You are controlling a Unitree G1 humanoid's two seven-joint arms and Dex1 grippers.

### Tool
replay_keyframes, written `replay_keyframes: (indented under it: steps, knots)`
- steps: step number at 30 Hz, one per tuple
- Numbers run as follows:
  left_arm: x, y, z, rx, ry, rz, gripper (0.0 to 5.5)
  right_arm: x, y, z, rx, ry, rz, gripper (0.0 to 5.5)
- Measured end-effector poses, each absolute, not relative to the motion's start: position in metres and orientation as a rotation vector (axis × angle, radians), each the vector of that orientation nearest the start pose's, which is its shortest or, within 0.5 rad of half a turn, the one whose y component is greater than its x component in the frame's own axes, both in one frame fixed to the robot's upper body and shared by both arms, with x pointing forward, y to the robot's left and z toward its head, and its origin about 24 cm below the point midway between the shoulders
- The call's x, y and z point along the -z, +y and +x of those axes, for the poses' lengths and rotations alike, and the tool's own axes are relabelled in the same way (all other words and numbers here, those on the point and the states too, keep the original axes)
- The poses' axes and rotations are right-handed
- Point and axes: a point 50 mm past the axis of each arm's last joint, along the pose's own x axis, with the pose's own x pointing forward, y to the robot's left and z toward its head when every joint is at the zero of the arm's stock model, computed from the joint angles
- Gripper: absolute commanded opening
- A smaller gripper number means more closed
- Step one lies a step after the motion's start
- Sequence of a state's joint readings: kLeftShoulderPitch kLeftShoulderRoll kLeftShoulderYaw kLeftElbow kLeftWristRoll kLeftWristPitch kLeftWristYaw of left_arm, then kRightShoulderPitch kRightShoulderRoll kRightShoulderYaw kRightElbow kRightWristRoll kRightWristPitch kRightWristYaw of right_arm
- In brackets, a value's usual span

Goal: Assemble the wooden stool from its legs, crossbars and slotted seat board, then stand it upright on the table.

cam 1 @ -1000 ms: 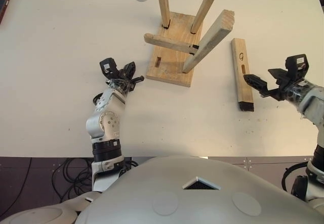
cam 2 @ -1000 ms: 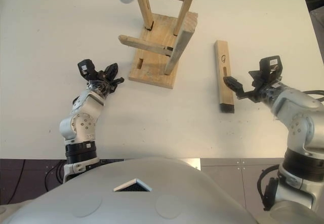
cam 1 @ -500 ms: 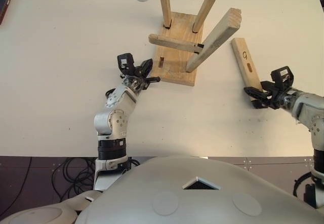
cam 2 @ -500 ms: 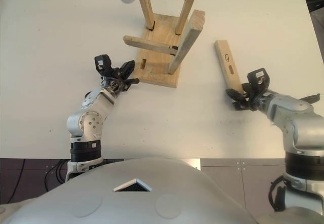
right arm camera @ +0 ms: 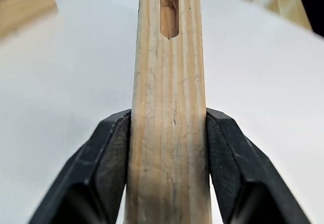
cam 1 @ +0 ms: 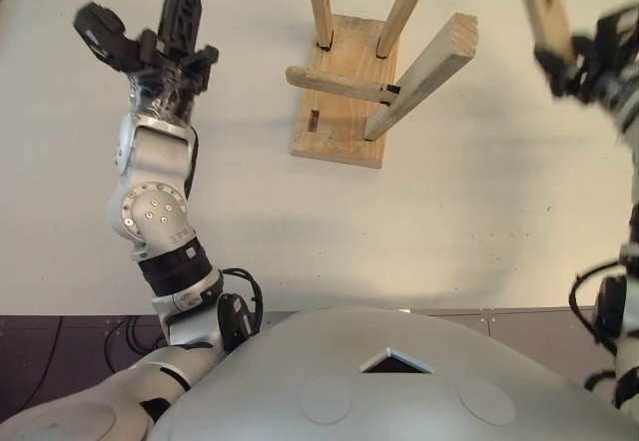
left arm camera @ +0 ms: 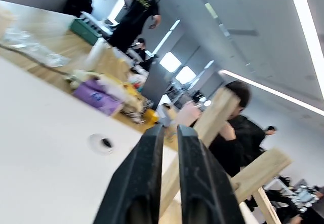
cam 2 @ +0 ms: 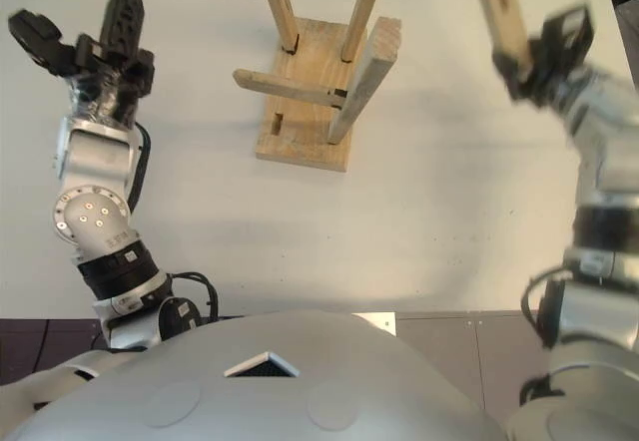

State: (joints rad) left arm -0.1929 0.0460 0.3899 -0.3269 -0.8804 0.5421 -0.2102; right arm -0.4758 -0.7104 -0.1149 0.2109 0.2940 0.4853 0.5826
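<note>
Right wrist view has the loose leg (right arm camera: 169, 82) pinched across its width by the right gripper (right arm camera: 169, 143). The leg is a pale, straight-grained bar with an oval hole (right arm camera: 169, 13) cut in its face. A second ago it lay on the table (cam 1: 399, 221) at the right; now I see it lifted clear and held high at the far right. My left gripper (left arm camera: 168, 133), which was just beside the seat board (cam 1: 339, 127), has swung up to the far left, its black fingers (left arm camera: 144, 178) almost together with nothing between them. The seat board lies flat mid-table: raw light wood, rectangular. Two upright legs stand at its far end, and a leaning leg (cam 1: 424, 72) at the near right meets a crossbar (cam 1: 334, 82). One dark slot (cam 1: 314, 120) sits at its near left.
</note>
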Motion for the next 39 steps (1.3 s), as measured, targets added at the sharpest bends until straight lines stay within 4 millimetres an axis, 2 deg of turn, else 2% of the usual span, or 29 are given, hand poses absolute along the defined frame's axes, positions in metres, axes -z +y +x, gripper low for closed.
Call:
replay_keyframes:
  steps: [2, 4, 6, 7, 9, 11, 14, 18, 23, 28, 33, 34, 36, 39]
  knots:
    - [-0.164, 0.186, 0.269, 0.469, -0.281, -0.768, 1.28, -0.206, -0.250, 0.339, -0.468, 0.015, -0.163, 2.04]
    - [-0.201, 0.174, 0.273, 0.698, -0.380, -0.753, 1.63, -0.257, -0.217, 0.342, -0.734, -0.162, -0.022, 2.04]
    - [-0.256, 0.146, 0.263, 1.065, -0.507, -0.647, 2.01, -0.303, -0.167, 0.321, -1.178, -0.328, 0.079, 2.04]
    - [-0.270, 0.136, 0.258, 1.180, -0.537, -0.623, 2.18, -0.309, -0.156, 0.312, -1.308, -0.337, 0.082, 2.04]
    - [-0.272, 0.136, 0.256, 1.245, -0.536, -0.621, 2.47, -0.302, -0.154, 0.305, -1.405, -0.295, 0.089, 2.04]
    - [-0.275, 0.134, 0.255, 1.303, -0.532, -0.627, 2.83, -0.283, -0.148, 0.299, -1.524, -0.212, 0.113, 2.04]
    - [-0.274, 0.135, 0.256, 1.315, -0.524, -0.635, 3.04, -0.274, -0.149, 0.295, -1.571, -0.165, 0.129, 2.04]
    - [-0.276, 0.136, 0.255, 1.329, -0.534, -0.648, 3.04, -0.275, -0.152, 0.287, -1.627, -0.129, 0.088, 2.04]
    - [-0.278, 0.135, 0.253, 1.358, -0.555, -0.675, 3.04, -0.259, -0.151, 0.283, -1.679, -0.037, 0.060, 2.04]
    - [-0.280, 0.136, 0.251, 1.374, -0.574, -0.730, 2.25, -0.250, -0.149, 0.283, -1.685, 0.010, 0.038, 2.04]
    - [-0.280, 0.134, 0.252, 1.368, -0.571, -0.736, 2.19, -0.249, -0.149, 0.283, -1.678, 0.003, 0.029, 2.04]
    - [-0.280, 0.134, 0.252, 1.361, -0.573, -0.742, 2.18, -0.248, -0.149, 0.284, -1.673, 0.002, 0.027, 2.42]
    - [-0.278, 0.133, 0.258, 1.320, -0.582, -0.793, 2.12, -0.248, -0.149, 0.285, -1.659, 0.007, 0.019, 2.72]
    - [-0.283, 0.149, 0.265, 1.217, -0.659, -0.819, 2.03, -0.245, -0.150, 0.287, -1.633, 0.032, 0.007, 3.26]
